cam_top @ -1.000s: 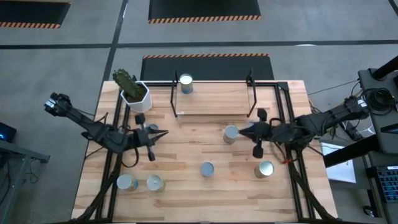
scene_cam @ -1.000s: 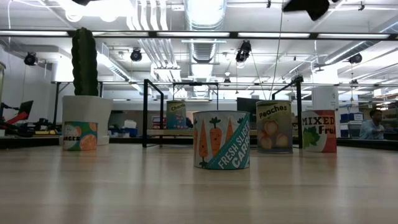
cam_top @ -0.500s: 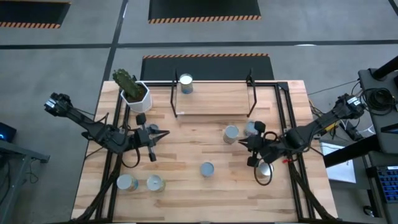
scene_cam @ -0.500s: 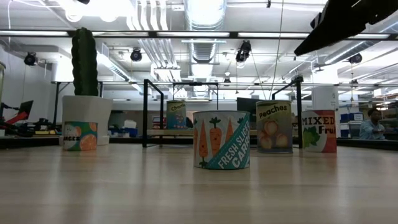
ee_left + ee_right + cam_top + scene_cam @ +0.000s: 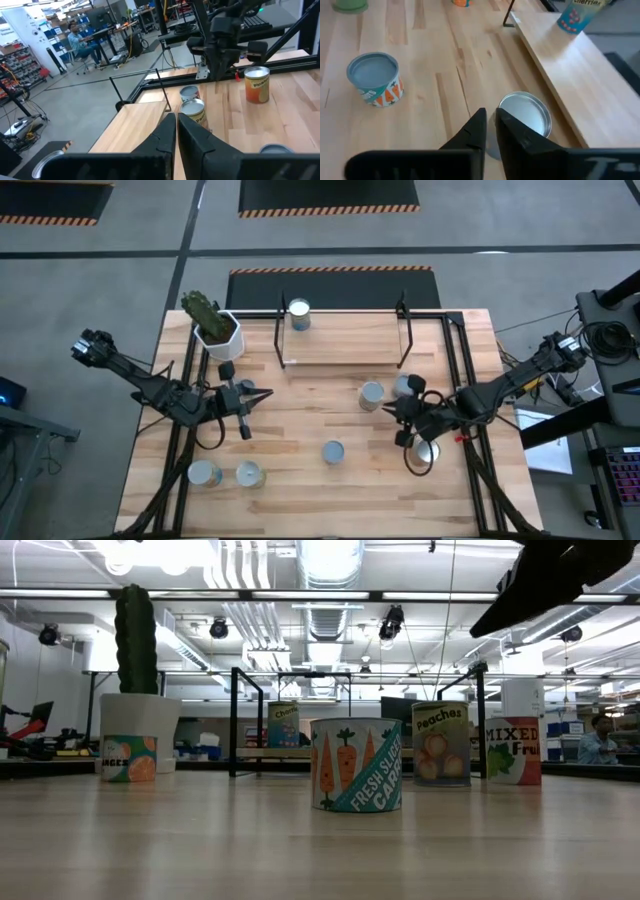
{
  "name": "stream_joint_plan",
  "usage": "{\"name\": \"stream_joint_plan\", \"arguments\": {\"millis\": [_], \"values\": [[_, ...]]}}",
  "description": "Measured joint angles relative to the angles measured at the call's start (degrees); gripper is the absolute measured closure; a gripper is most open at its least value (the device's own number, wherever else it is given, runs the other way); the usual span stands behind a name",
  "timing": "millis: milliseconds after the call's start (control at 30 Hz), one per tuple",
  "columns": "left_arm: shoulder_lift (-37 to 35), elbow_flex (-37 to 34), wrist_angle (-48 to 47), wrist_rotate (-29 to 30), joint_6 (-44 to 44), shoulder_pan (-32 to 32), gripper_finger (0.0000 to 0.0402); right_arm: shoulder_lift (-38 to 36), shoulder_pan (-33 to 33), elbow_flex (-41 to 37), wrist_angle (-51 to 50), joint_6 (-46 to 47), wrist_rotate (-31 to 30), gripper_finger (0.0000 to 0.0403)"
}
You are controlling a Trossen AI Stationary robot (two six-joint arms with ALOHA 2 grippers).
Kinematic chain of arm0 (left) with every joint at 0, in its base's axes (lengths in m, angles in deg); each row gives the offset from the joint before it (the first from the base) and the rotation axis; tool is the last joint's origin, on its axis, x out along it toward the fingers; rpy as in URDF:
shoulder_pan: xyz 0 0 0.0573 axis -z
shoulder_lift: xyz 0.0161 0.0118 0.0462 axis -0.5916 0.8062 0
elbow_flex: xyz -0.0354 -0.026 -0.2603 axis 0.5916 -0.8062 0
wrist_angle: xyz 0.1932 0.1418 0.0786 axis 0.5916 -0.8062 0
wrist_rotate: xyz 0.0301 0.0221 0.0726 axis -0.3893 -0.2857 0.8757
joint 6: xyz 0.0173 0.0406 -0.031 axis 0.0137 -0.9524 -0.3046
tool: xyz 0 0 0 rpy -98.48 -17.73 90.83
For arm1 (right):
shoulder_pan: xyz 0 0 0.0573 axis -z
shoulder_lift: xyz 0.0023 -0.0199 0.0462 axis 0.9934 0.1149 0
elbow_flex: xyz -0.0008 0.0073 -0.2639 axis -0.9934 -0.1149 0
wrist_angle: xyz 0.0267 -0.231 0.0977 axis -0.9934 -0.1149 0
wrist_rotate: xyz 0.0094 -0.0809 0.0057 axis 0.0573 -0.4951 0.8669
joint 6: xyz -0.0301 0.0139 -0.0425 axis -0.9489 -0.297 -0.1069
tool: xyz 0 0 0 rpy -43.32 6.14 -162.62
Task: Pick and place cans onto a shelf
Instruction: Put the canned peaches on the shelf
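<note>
One can (image 5: 298,313) stands on the light-wood shelf (image 5: 345,345) at its left end. Several more cans stand on the tabletop: two close together (image 5: 371,395) (image 5: 404,387) before the shelf, a carrot-labelled one (image 5: 333,452) mid-table, one (image 5: 428,453) half hidden under my right arm, and two (image 5: 204,473) (image 5: 248,474) near the left front corner. My right gripper (image 5: 392,411) hovers above the table, tilted down. Its fingers (image 5: 490,121) are almost together with nothing between them, and a silver-topped can (image 5: 525,113) stands just beyond. My left gripper (image 5: 252,402) waits shut at mid-left (image 5: 176,121).
A white pot with a cactus (image 5: 215,325) stands at the far left corner beside the shelf's black upright (image 5: 280,310). Black frame rails (image 5: 455,370) run along both table sides. In the low view, the right arm shows dark at the upper right (image 5: 545,580). A seated person (image 5: 77,37) shows beyond the table.
My right gripper has sunk and swung toward the table's near edge, tipping further down. It has uncovered the can beside the shelf's right end and now overhangs the can at the near right. The cans and my left gripper have kept still.
</note>
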Motion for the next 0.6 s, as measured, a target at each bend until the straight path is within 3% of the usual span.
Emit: {"name": "stream_joint_plan", "arguments": {"millis": [200,433,600], "values": [[0.00,0.00,0.01,0.00,-0.88,0.00,0.0402,0.00,5.45,0.00,-0.17,1.31,3.50,0.0249],[0.00,-0.02,0.00,0.00,-0.90,0.00,0.0402,1.35,14.95,0.04,-0.20,-0.25,11.73,0.0110],[0.00,-0.07,-0.01,0.00,-0.90,0.00,0.0402,4.95,19.67,0.14,-0.32,-4.94,16.94,0.0042]]}}
